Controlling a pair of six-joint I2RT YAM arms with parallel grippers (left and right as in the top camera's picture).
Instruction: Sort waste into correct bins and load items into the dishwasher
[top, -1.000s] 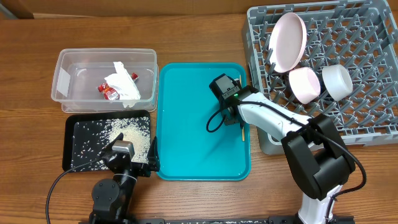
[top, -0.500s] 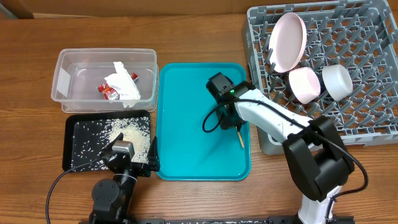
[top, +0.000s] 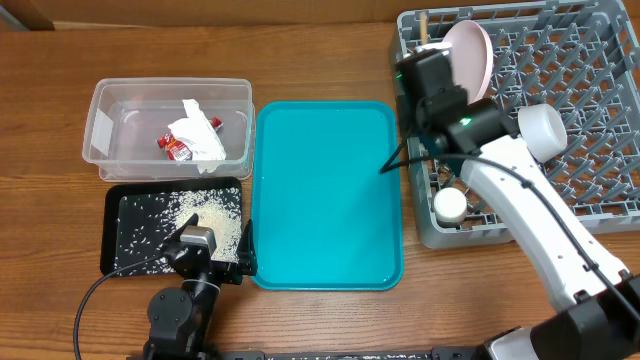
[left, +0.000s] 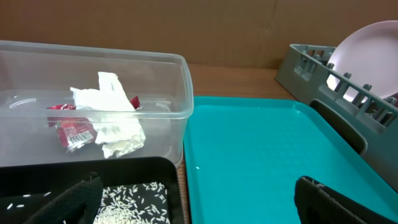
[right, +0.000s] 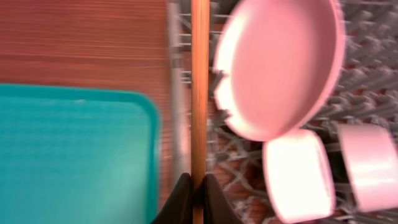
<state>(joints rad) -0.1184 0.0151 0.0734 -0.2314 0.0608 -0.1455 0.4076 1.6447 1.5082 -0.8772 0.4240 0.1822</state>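
My right gripper (top: 432, 85) is shut on the wooden chopsticks (right: 199, 87) and holds them over the near-left part of the grey dish rack (top: 600, 60), beside the pink plate (top: 468, 55). The chopstick tip (top: 422, 18) shows past the rack's edge. A white bowl (top: 545, 130), a second bowl (right: 298, 177) and a small white cup (top: 450, 205) sit in the rack. The clear tub (top: 100, 130) holds the napkin (top: 200, 135) and red packet (top: 177, 147). Rice (top: 205, 215) lies in the black tray (top: 112, 240). My left gripper (left: 199, 208) is open and empty.
The teal tray (top: 325, 200) lies between the bins and the rack, with nothing on it. The rack's grey wall (right: 177, 124) runs right beside the held chopsticks. Wooden table surface (top: 300, 60) shows around everything.
My right gripper has lifted the chopsticks off the teal tray and carried them up and to the right, to the rack beside the plate. The small cup now shows. The left arm is still.
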